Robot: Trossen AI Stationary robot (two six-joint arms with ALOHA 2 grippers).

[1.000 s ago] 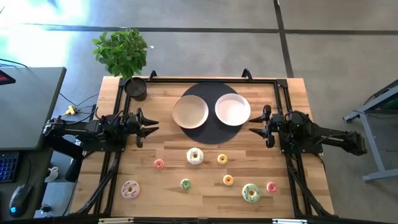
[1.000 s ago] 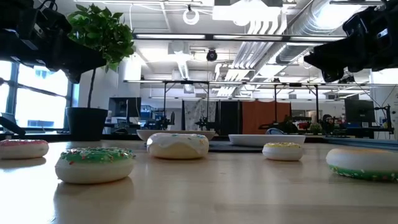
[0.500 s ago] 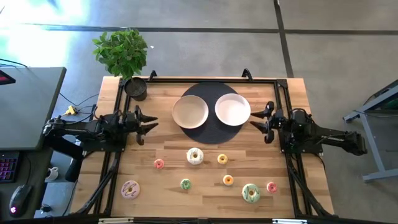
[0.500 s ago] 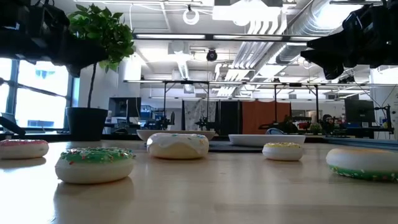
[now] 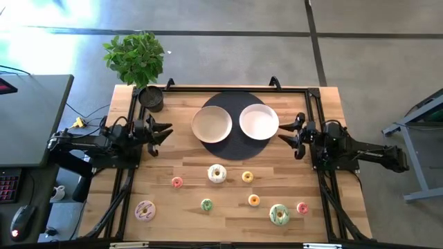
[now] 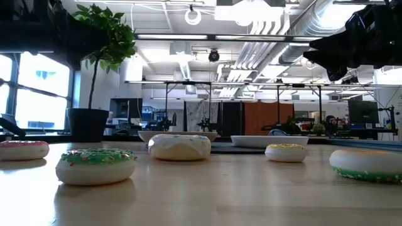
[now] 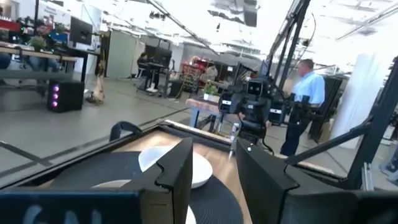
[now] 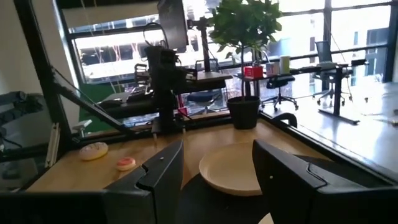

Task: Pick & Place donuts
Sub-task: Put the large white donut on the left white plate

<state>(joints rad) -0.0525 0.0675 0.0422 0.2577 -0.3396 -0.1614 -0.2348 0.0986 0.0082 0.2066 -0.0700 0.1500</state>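
Since a second ago your left claw (image 5: 160, 131) rose while the right claw (image 5: 289, 135) held, both open and empty, so reaching for a donut (image 5: 217, 173) came next.

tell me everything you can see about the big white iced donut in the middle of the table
The large white-iced toy donut ring lies flat on the light wooden table, just in front of the round black mat that carries the two plates. Its icing looks thick and glossy with faint coloured specks, over a pale cream base; the low view shows it as a rounded, squat shape. A small yellow-iced donut sits beside it, apart. Nothing touches it; both grippers are away at the table's sides.
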